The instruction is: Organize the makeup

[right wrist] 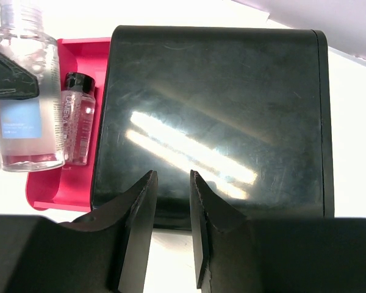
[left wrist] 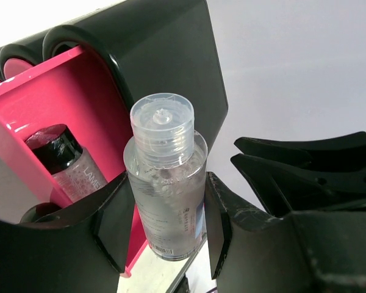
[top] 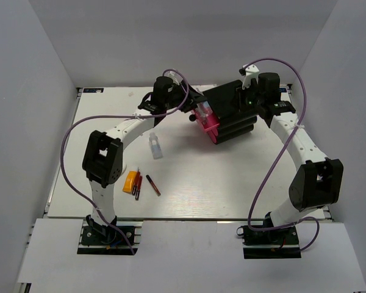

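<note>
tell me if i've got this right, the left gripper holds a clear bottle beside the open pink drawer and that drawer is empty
Not quite: the drawer is not empty. The left wrist view shows a small black-capped bottle lying in the pink drawer. The rest stands: the left gripper holds the clear bottle beside that open drawer.

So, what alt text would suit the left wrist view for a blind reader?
Black fingers grip a clear bottle with a flip cap, beside an open pink drawer of a black box. A smaller bottle, black-capped, sits inside the drawer.
</note>
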Available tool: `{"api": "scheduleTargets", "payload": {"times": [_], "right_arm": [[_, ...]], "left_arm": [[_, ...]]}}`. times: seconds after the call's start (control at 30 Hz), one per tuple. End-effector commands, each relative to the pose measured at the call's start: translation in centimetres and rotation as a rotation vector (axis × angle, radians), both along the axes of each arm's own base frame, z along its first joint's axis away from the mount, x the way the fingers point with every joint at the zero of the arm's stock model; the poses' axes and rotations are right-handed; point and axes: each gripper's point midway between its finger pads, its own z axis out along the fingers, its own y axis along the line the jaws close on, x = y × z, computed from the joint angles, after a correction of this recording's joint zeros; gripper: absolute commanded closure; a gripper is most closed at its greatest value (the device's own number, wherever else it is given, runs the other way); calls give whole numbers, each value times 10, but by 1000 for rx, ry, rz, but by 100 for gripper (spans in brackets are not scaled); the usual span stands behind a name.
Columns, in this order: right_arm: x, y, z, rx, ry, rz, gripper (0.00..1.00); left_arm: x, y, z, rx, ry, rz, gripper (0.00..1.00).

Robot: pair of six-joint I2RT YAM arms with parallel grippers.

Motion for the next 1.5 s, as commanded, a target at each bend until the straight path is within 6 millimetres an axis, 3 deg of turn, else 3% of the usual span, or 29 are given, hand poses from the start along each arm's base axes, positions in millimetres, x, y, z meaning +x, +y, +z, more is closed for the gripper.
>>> {"api": "scheduleTargets", "payload": {"times": [0.0, 0.23, 0.53, 0.77, 1.0, 1.13, 1.2, 1.27, 1.3, 1.33, 1.47], "right_arm": [[3, -1, 23, 27, -64, -2, 66], [4, -3, 26, 28, -70, -6, 65], [4, -3, 26, 28, -71, -5, 64], [4, -4, 26, 30, -68, -6, 64], [3, -5, 24, 25, -67, -3, 63], [3, -4, 23, 23, -66, -1, 63], [3, -5, 23, 22, -65, 0, 63], [3, -4, 22, 22, -64, 5, 62], [2, -5, 21, 21, -62, 6, 62], [3, -3, 21, 20, -63, 11, 61], [1, -4, 20, 18, -62, 17, 59]], "left_arm": [[1, -7, 30, -39, -37, -17, 57], [9, -11, 36, -46, -47, -17, 38], [8, -5, 28, -9, -4, 15, 34], [12, -2, 64, -28, -92, 35, 33], [14, 30, 104, 21, -195, 140, 32], [10, 55, 108, 104, -207, 215, 32], [5, 65, 93, 144, -174, 244, 35], [-5, 75, 90, 164, -158, 267, 43], [-12, 81, 68, 197, -114, 272, 47], [-22, 89, 64, 215, -91, 282, 57], [-45, 128, 10, 369, 53, 372, 72]]}}
